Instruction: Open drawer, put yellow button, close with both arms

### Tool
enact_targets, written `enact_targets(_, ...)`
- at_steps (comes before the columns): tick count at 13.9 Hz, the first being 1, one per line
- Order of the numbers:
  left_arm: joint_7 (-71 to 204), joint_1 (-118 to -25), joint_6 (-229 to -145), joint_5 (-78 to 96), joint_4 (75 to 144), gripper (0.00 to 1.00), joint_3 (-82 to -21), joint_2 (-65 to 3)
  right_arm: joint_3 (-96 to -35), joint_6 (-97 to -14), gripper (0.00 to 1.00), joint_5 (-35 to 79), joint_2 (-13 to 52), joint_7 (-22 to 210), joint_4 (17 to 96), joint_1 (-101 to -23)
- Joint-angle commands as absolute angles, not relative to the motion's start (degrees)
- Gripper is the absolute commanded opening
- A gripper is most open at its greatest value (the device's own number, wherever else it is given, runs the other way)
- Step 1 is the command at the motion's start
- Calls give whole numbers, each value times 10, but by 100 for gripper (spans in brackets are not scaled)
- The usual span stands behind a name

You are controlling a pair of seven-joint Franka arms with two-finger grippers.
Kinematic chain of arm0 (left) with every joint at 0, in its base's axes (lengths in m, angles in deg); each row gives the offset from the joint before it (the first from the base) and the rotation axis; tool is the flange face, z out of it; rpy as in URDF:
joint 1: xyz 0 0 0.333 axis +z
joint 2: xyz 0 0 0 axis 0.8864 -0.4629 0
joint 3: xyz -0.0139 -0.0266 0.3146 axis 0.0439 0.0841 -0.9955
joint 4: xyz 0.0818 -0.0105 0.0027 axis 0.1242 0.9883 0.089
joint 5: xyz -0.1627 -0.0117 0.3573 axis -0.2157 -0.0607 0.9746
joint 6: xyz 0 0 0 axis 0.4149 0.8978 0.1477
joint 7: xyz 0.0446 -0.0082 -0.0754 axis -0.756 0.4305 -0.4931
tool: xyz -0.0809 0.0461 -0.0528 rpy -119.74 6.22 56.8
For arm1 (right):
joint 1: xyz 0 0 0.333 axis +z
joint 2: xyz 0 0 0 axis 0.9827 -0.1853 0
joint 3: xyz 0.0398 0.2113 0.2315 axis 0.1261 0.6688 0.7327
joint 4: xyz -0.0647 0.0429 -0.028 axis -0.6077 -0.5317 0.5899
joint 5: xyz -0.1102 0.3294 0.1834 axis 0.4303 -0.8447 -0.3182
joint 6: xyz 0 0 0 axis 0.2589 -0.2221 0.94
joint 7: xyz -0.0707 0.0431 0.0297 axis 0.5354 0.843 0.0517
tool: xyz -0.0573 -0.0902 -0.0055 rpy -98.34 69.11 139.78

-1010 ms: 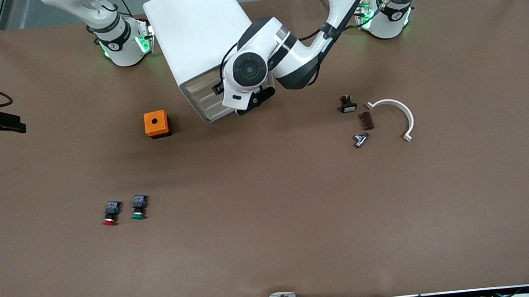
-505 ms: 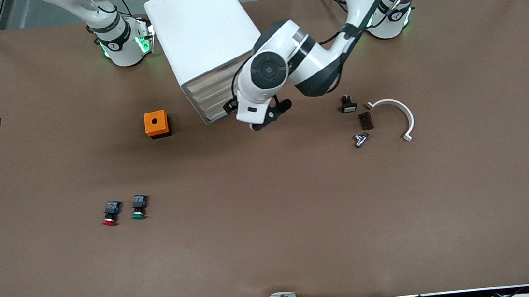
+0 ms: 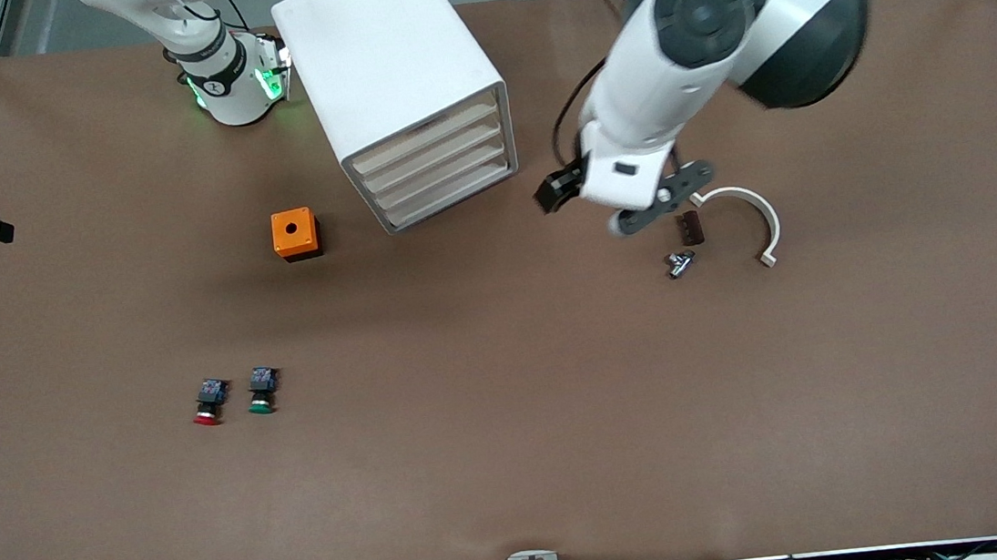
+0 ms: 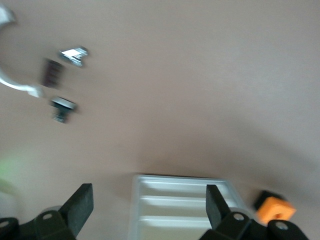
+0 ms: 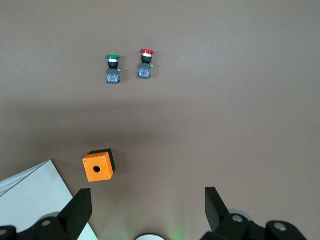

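The white cabinet (image 3: 391, 71) stands near the robots' bases, and its four drawer fronts all sit flush. The drawer (image 3: 428, 138) is the uppermost one and is shut. The yellow button is out of view. My left gripper (image 3: 606, 206) hangs open and empty in the air, over the table between the cabinet and a group of small parts. In the left wrist view the left gripper (image 4: 148, 197) frames the cabinet (image 4: 180, 212). My right gripper (image 5: 148, 200) is open and empty, high over the table near its own base; its fingers show at the left edge of the front view.
An orange box (image 3: 295, 234) with a round hole sits beside the cabinet, toward the right arm's end. A red-capped button (image 3: 209, 404) and a green-capped button (image 3: 261, 392) lie nearer the front camera. A white curved clip (image 3: 752, 210), a dark block (image 3: 690, 228) and a metal piece (image 3: 680, 262) lie under the left arm.
The left arm has pulled away from the cabinet's drawer fronts, risen and swung toward its own end of the table. The drawer fronts now show in full.
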State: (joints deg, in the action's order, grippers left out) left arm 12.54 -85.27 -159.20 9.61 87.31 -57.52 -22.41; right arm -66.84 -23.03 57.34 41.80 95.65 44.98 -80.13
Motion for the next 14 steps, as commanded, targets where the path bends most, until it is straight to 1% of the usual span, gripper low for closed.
enact_targets(1,242,-787,-1519,106,894,99,-573,-180,-660,-246,100,598,450,958,480,-783)
enact_targets(3,336,-734,-1464,127,896,99,-571,-153,-660,-236,100,607,460,956,479,-779)
enact_targets(5,403,-703,-1443,147,910,99,-571,-128,-669,-229,100,594,462,954,481,-789)
enact_targets(8,491,-669,-1443,181,949,99,-572,-91,-671,-213,100,585,463,954,481,-799)
enact_targets(10,565,-620,-1443,181,966,99,-568,-71,-669,-212,100,585,469,955,481,-798)
enact_targets(11,603,-616,-1444,181,976,99,-574,-64,-669,-212,100,584,471,955,481,-798)
enact_targets(13,649,-619,-1449,183,999,99,-609,-49,-669,-209,100,582,473,954,482,-797)
enact_targets(14,672,-622,-1461,183,1023,99,-625,-33,-669,-209,100,582,473,954,483,-798)
